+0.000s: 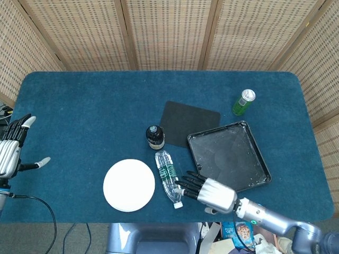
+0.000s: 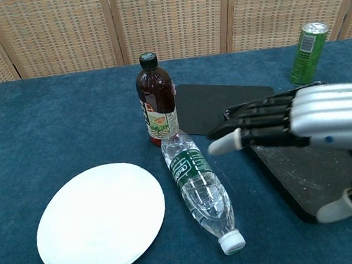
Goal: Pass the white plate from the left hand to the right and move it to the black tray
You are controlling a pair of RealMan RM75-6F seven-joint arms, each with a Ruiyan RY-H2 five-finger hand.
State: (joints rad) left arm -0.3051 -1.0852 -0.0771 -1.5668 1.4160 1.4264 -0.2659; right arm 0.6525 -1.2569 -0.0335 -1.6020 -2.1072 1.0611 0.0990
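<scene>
White plate [image 1: 129, 185] lies flat on the blue desk [image 1: 95, 106], untouched, to the left of the right hand's fingertips with a lying clear water bottle [image 1: 168, 178] between them. The right hand [image 1: 207, 192] is stretched flat, its fingers [image 2: 255, 117] spread and holding nothing, their tips just beside the bottle's cap end in the head view. Behind that hand sits the black tray [image 1: 229, 158], its far side mostly hidden by the hand in the chest view. Beyond the fingertips stands a dark brown bottle [image 2: 157, 100], then a black mat [image 1: 189, 120]; a green can [image 1: 243, 102] stands past the tray. Well apart at the desk's left edge, the left hand [image 1: 10, 153] hangs spread and holding nothing.
</scene>
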